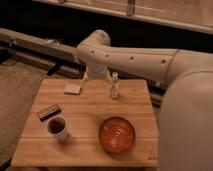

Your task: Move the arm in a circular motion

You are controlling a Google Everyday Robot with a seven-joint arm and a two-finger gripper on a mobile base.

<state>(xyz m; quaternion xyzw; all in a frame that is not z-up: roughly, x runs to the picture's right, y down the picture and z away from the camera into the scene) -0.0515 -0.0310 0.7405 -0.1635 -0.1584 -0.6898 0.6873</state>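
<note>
The arm [135, 60] is thick, off-white and tubular, with small dark screw holes. It reaches in from the right edge to a rounded joint [96, 47] above the far edge of the wooden table [85, 107]. From that joint a short segment [97, 74] drops toward the table's far edge. The gripper is partly hidden behind that segment, with its open fingers showing on either side. A very large arm segment [187, 120] fills the right side of the view.
On the table stand an orange bowl [116, 134], a white cup of dark liquid [56, 127], a dark bar [49, 112], a pale square piece [72, 89] and a small white bottle [114, 86]. A metal rail [35, 40] runs behind.
</note>
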